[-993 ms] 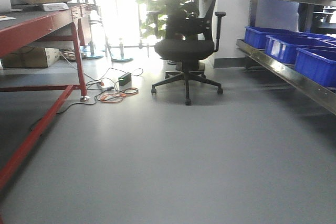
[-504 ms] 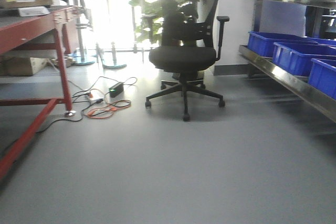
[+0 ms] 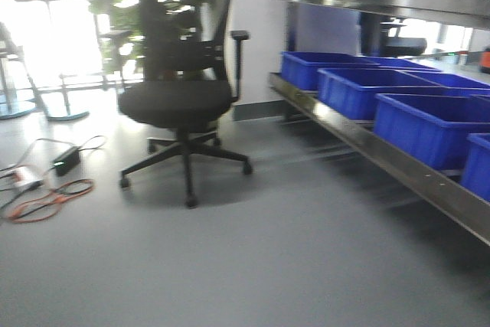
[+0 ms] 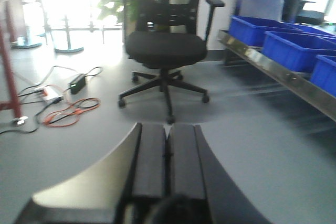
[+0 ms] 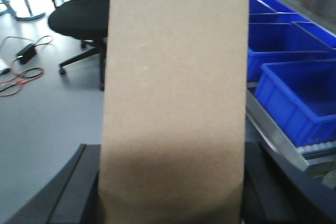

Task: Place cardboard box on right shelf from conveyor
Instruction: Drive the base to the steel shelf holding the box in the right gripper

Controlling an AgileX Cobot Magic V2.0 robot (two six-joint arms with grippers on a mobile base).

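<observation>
**Near, right wrist view.** The cardboard box stands upright and fills the centre of the frame. The right gripper pinches its lower sides, and the black fingers show at the bottom corners.

**Near, left wrist view, lower centre.** The left gripper has its pads pressed together, with nothing between them.

**Middle distance.** On the grey floor are a black office chair and, at lower left, orange cables.

**Right side, receding.** The right shelf, of steel, carries blue bins.
</observation>
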